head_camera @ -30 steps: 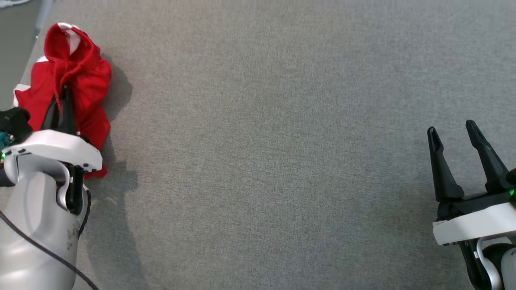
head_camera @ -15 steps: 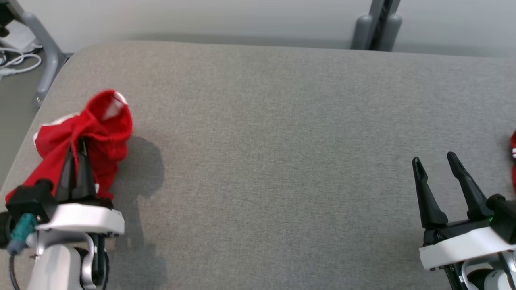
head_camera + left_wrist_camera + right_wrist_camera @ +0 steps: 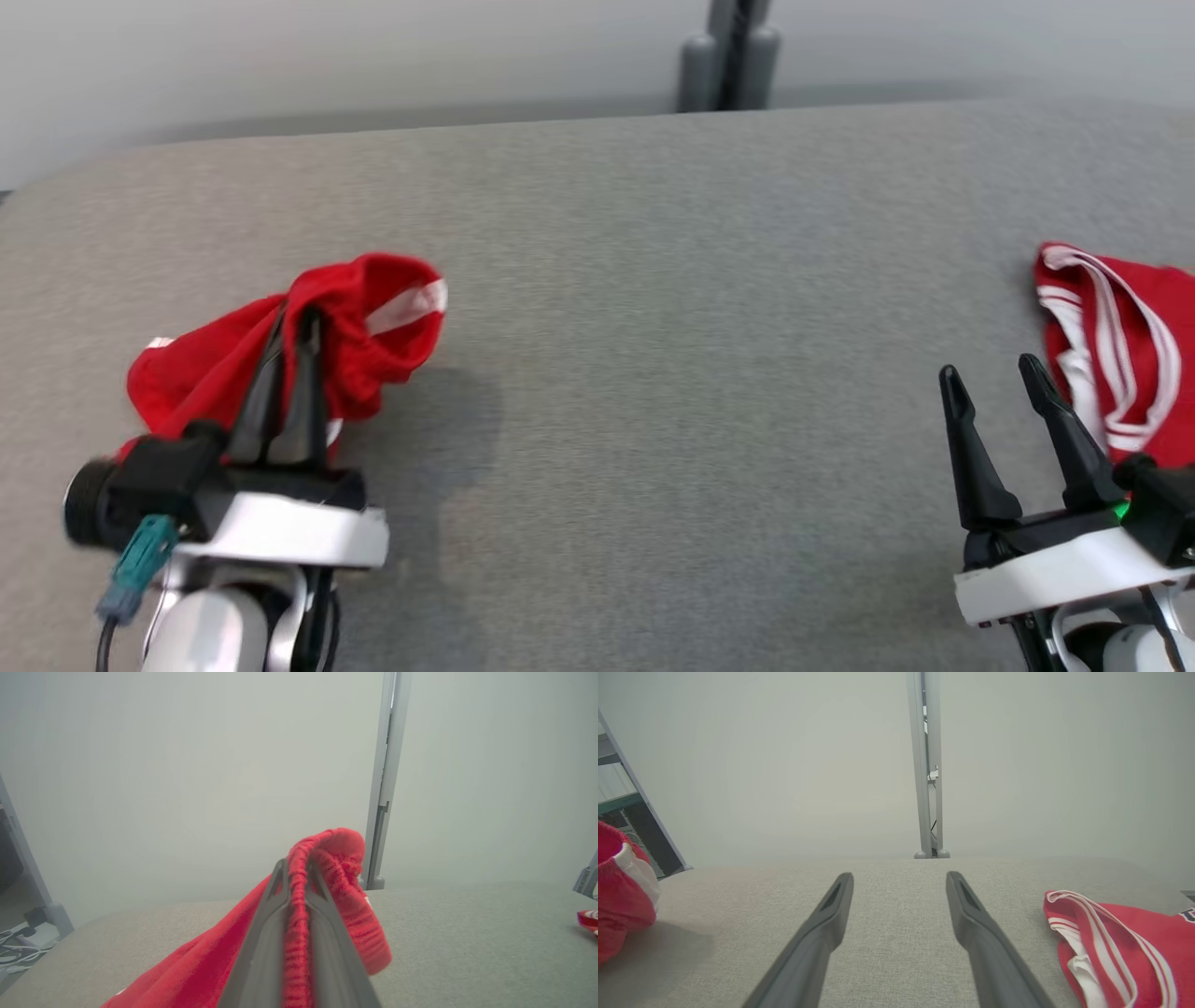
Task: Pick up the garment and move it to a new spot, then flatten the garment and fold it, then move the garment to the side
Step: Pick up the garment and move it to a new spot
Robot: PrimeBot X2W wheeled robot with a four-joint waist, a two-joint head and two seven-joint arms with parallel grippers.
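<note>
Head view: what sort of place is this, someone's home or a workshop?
Likely a lab or test room, not a home: a bare pale wall, a grey metal post behind a grey fabric-covered table, and loose cables lying off to one side.

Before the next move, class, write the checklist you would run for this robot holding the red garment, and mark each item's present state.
1. Grip: left jaws shut on red garment: ok.
2. Cloth fully clear of the table: cannot tell, its lower end is hidden by the arm.
3. Bare surface at centre for set-down: ok.
4. Helper: right jaws open and empty: ok.
5. Clutter: striped garment lies apart from right jaws, on their right: ok.
</note>
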